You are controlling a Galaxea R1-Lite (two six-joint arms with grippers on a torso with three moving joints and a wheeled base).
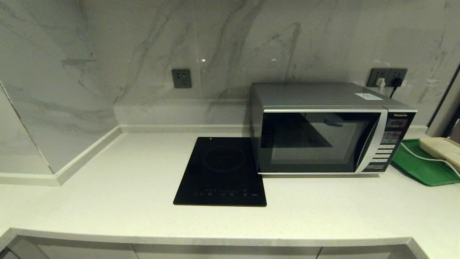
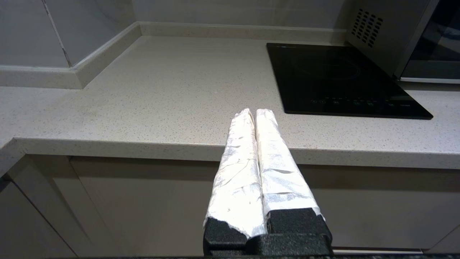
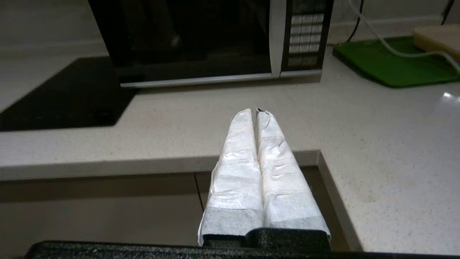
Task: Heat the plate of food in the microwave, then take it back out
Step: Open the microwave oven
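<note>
On the pale speckled countertop the microwave sits toward the right, backed up near the marble wall, door closed. The glass is dark and mostly just reflects stuff, so I can't tell what's inside, and the plate of food isn't visible in any of the views. The keypad runs down the right side of the front.

Right next to the microwave's left side there's a flat black cooktop, its back corner just about touching the microwave. On the other side, a green tray sits near the right edge of the counter with a beige flat thing on it and a white cable draped across. Two wall outlets: one above the cooktop, one behind the microwave with plugs in it.

Neither arm shows up in the head view. The left gripper hangs at the front edge of the counter, above and in front of it, pointing toward the cooktop, white-wrapped fingers pressed together with nothing between them. The right gripper is likewise at the counter's front edge, aimed at the microwave's lower front and the keypad, fingers also squeezed together and empty. The cabinet fronts show underneath both.
</note>
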